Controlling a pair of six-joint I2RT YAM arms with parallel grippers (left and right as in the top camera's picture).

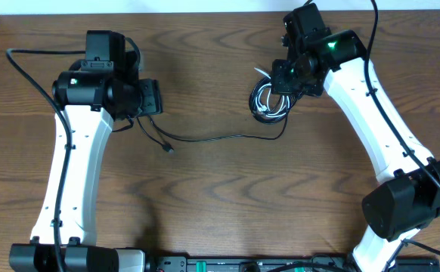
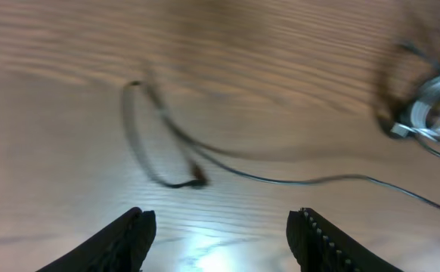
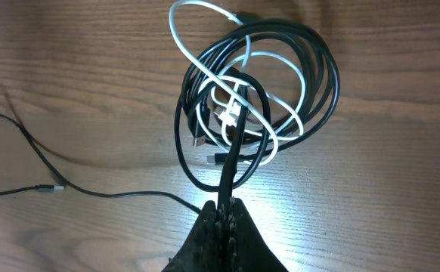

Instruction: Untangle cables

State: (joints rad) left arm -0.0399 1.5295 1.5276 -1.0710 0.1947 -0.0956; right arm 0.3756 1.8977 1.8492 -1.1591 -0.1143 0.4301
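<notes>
Mostly plain, with blur and blocked spots

Overhead first: the cable tangle (image 1: 268,104), black and whitish loops, sits on the tabletop (image 1: 205,211) at the upper right. Its top edge is hidden under the right pincer (image 1: 282,78), whose fingers cannot be made out from above. A loose black cable (image 1: 220,138) runs left from the tangle's lower edge to a small plug (image 1: 171,150). Another stretch rises from there and vanishes under the left pincer (image 1: 153,98). That pincer's jaw gap is hard to read here.

Next, the left wrist view is smeared. Only the two finger tips (image 2: 133,234) show, cut by the bottom edge. They stand well apart with bare wood between them, so the left pincer (image 2: 220,227) is open and empty. The loose black cable (image 2: 140,143) lies beyond it as a narrow loop ending in a small plug (image 2: 197,177), with a thin line running right. The cable tangle (image 2: 432,106) is cropped at the right edge.

Last, the right wrist view is sharp. The right pincer (image 3: 226,215) is clamped shut on one black strand of the cable tangle (image 3: 295,91). The plugs at the tangle's centre overlap too much to sort out. Whether the tangle rests on the wood or hangs just above it, I cannot tell. The loose black cable (image 3: 23,143) runs off the left edge.
</notes>
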